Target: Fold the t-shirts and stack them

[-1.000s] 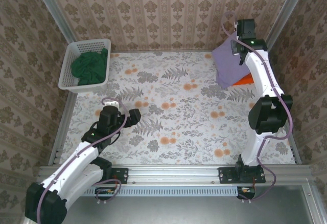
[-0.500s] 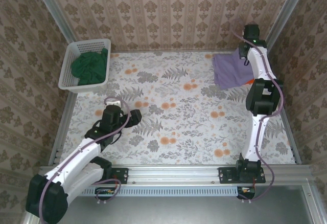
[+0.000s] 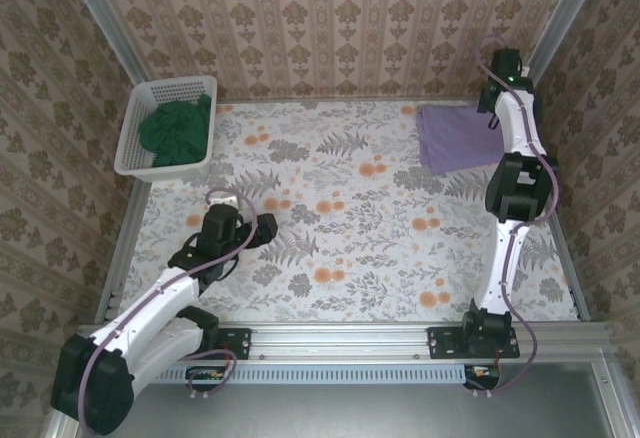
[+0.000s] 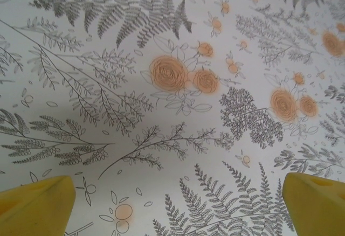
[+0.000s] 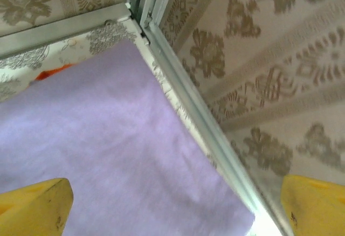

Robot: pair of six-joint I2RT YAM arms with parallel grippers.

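Note:
The lilac t-shirt (image 3: 455, 138) lies folded flat at the table's far right; in the right wrist view it is a smooth lilac sheet (image 5: 108, 144). A sliver of the orange t-shirt (image 5: 51, 73) peeks out from under its far edge. My right gripper (image 3: 496, 113) hovers over the lilac shirt's right edge by the back right corner, open (image 5: 172, 209), with nothing between its yellow fingertips (image 5: 35, 206). The dark green t-shirt (image 3: 177, 130) sits bunched in the white basket (image 3: 178, 84). My left gripper (image 3: 262, 228) hangs open (image 4: 178, 214) over bare tablecloth at the near left.
The basket stands at the far left corner. A metal frame rail (image 5: 199, 117) and patterned wall (image 5: 269, 58) run close beside the lilac shirt. The flowered tablecloth (image 3: 340, 218) spans the middle between the arms.
The right gripper carried the lilac shirt down onto the orange one, then opened and let go, ending nearer the back right corner. The left arm barely shifted.

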